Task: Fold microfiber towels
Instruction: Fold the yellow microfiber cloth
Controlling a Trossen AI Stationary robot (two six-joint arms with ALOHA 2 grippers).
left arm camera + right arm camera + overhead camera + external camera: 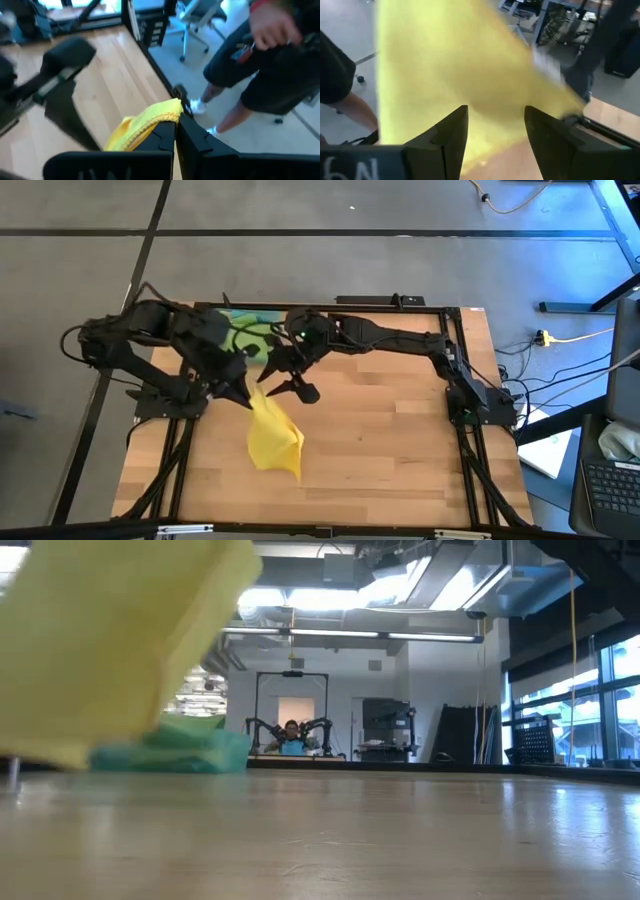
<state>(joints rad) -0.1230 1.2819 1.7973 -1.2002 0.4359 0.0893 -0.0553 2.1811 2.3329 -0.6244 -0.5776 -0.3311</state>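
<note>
Yellow microfiber towel [273, 435] hung limp over the middle of the wooden table [400, 450], bunched and creased, its upper corner pinched in the left gripper [243, 397], the lower part draped down toward the table's near edge. In the left wrist view the jaws stood shut on a thick rolled fold of the yellow cloth [145, 122], nap visibly soft and ribbed at the edge. Right gripper [297, 387] sat just beside the towel's top, jaws apart; the right wrist view showed its two dark fingers [447, 137] spread wide with the yellow cloth [465, 70] stretched as a smooth sheet beyond them, not clamped. At the table's far edge, behind both grippers, lay a heap of other cloths: bright green [245, 337] and teal [238, 317] showed from above; whether they sat in a container could not be told. The low view showed the yellow towel [110, 630] hanging large at close range, with the crumpled green and teal cloths [180, 748] resting on the tabletop behind it. A person's hand [272, 27] and legs showed past the table in the left wrist view.
</note>
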